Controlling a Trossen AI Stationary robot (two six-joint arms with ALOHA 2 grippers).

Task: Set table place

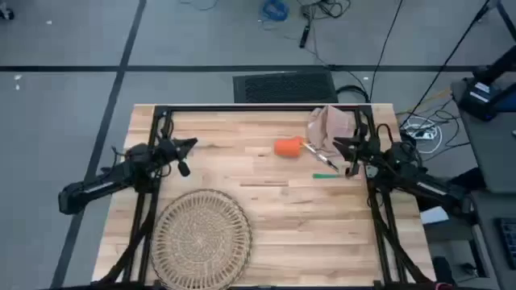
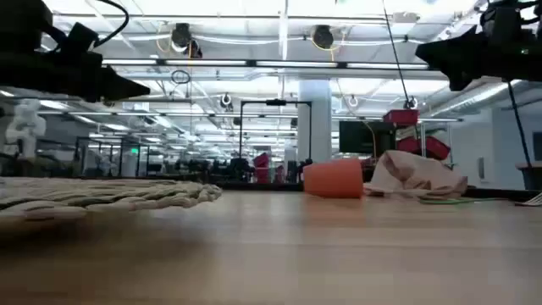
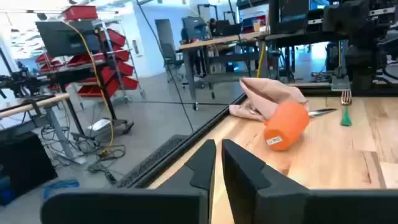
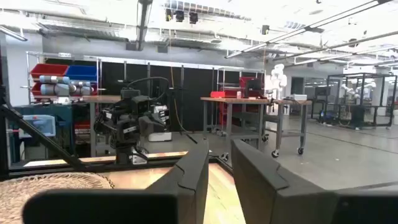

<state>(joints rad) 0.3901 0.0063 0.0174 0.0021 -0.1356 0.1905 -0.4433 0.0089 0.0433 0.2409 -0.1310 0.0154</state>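
Right gripper (image 1: 339, 145) raised beside napkin (image 1: 332, 125), fingers nearly pressed together, empty.
Best spread wide, dropped onto cup (image 1: 287, 147) just ahead.

Left gripper (image 1: 191, 144) raised, fingers (image 3: 202, 163) nearly closed, narrow gap. Right gripper (image 1: 339, 145) raised, fingers (image 4: 193, 169) apparently likewise, holding nothing.

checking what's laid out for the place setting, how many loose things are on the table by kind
placemat: 1
cup, orange, on its side: 1
napkin, crumpled: 1
cutlery: 2 visible, a green-handled fork and a knife
plate: 0 in view
total: 5
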